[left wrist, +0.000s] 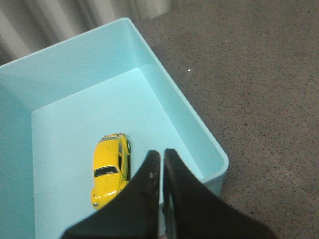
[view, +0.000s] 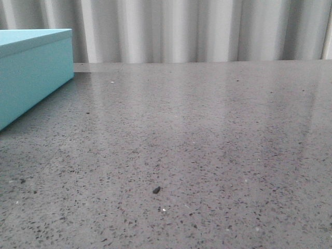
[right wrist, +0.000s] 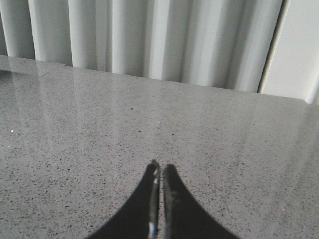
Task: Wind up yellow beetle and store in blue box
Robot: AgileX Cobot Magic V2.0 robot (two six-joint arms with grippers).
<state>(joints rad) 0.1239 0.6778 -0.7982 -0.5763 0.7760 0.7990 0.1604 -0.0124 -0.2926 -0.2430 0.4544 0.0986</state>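
Note:
The yellow beetle lies on the floor of the open blue box, with no lid showing in the left wrist view. My left gripper is shut and empty, held above the box just beside the car. In the front view the blue box stands at the far left and neither gripper shows. My right gripper is shut and empty above bare tabletop.
The grey speckled table stretches across the front view, with a small dark speck near the front. White pleated curtains hang behind the table's far edge.

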